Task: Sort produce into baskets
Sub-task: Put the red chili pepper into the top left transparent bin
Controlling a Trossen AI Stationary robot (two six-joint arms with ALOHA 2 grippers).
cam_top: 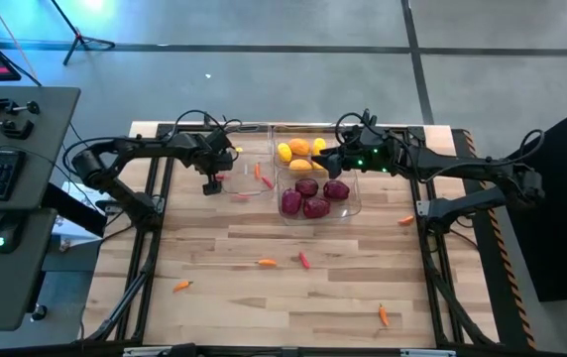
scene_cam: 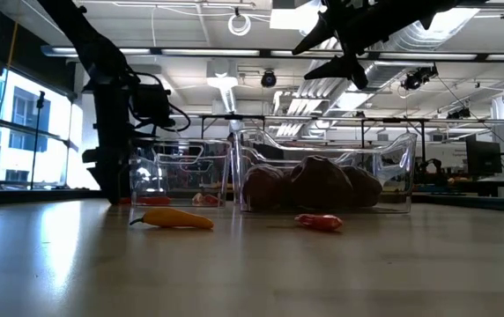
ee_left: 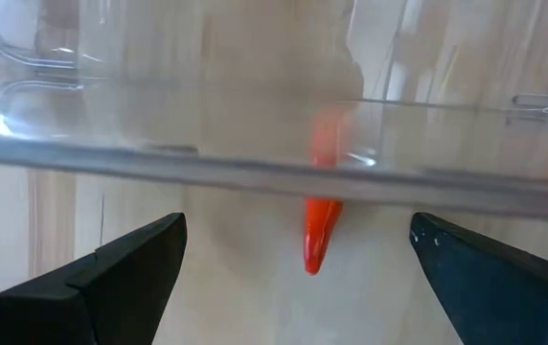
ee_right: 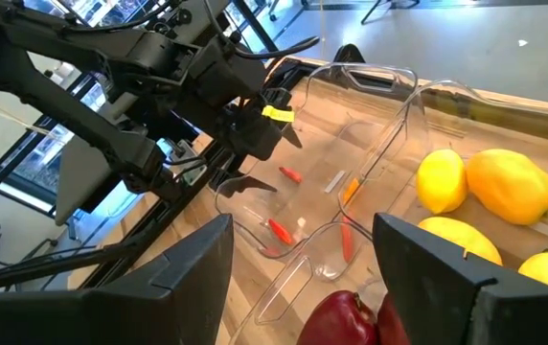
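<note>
Left gripper (cam_top: 212,184) is over the near-left corner of the left bin (cam_top: 247,196), fingers (ee_left: 125,273) spread wide with nothing between them; its wrist view looks past the clear rim at a red pepper (ee_left: 321,222) lying inside. That bin holds a few small red and orange peppers (cam_top: 261,176). Next over, the far middle bin (cam_top: 276,138) holds yellow and orange fruit (cam_top: 301,149), and the near middle bin (cam_top: 353,207) holds dark red lumpy rounds (cam_top: 313,196). Right gripper (cam_top: 325,159) hangs above the yellow fruit at the seam between those two bins, jaws partly open, gripping nothing. Loose on the table (cam_top: 293,307): orange pepper near-left (cam_top: 181,286), orange (cam_top: 266,263) and red (cam_top: 304,260) pair mid-front, orange one front-right (cam_top: 384,315), orange one by the right arm's base (cam_top: 405,221)
</note>
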